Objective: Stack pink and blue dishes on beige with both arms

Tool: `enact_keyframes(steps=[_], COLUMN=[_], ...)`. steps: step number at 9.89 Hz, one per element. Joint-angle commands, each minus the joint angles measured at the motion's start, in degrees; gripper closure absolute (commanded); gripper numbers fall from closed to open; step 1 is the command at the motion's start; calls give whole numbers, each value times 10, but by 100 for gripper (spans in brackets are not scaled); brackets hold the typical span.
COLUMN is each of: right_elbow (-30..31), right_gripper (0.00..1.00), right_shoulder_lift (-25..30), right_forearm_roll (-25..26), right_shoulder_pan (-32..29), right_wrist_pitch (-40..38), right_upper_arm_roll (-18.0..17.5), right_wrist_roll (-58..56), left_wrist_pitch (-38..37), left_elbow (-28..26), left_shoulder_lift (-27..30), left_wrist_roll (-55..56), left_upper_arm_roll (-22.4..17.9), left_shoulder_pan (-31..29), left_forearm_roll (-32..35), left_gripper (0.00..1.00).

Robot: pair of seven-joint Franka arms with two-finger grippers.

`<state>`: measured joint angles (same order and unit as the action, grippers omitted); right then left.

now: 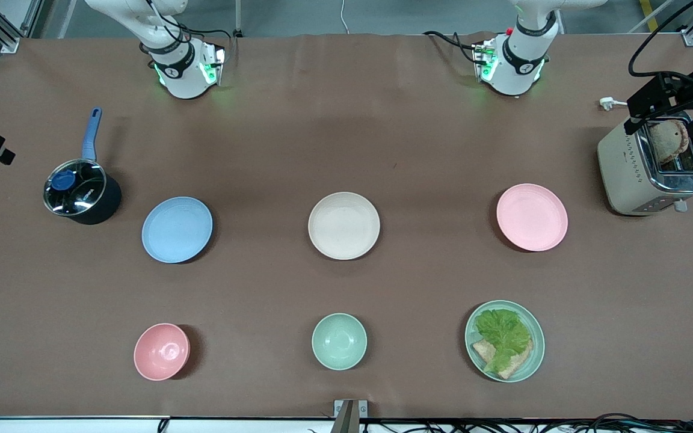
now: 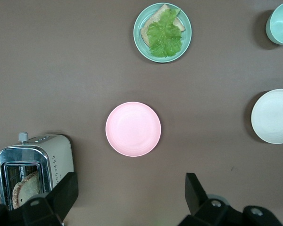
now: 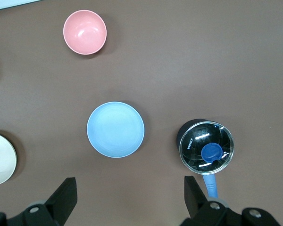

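Observation:
Three plates lie in a row across the middle of the table. The beige plate (image 1: 343, 225) is in the centre, the pale blue plate (image 1: 177, 229) toward the right arm's end, the pale pink plate (image 1: 532, 216) toward the left arm's end. All three are empty and apart. My left gripper (image 2: 130, 190) hangs open high over bare cloth beside the pink plate (image 2: 133, 128), holding nothing; the beige plate (image 2: 273, 116) shows at that view's edge. My right gripper (image 3: 130, 193) is open and empty, high over cloth beside the blue plate (image 3: 115, 129). Both hands show in the front view.
A lidded dark saucepan (image 1: 80, 192) with a blue handle stands beside the blue plate. A toaster (image 1: 653, 168) holding bread stands by the pink plate. Nearer the front camera sit a pink bowl (image 1: 161, 351), a green bowl (image 1: 338, 340) and a green plate (image 1: 533, 361) with lettuce on bread.

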<state>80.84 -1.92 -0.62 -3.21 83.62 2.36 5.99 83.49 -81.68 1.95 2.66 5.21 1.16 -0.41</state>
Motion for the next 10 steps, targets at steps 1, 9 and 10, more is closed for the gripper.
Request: enact_keyframes(steps=[1, 9, 10], right_elbow=[22, 249, 306], right_gripper=[0, 0, 0], right_shoulder_lift=[20, 18, 17], right_forearm_roll=[5, -45, -53], right_shoulder_pan=[-1, 1, 2], right_wrist_pitch=[5, 168, 236], right_upper_arm_roll=[1, 0, 0], right_wrist_roll=[-8, -53, -65], left_wrist_pitch=[3, 61, 119], left_elbow=[-32, -133, -180], left_shoulder_lift=[11, 3, 3], left_wrist_roll=[5, -35, -53], left_upper_arm_roll=[8, -83, -94], left_shoulder_pan=[-9, -10, -10], left_forearm_roll=[-10, -63, -64], left_gripper=[0, 3, 3])
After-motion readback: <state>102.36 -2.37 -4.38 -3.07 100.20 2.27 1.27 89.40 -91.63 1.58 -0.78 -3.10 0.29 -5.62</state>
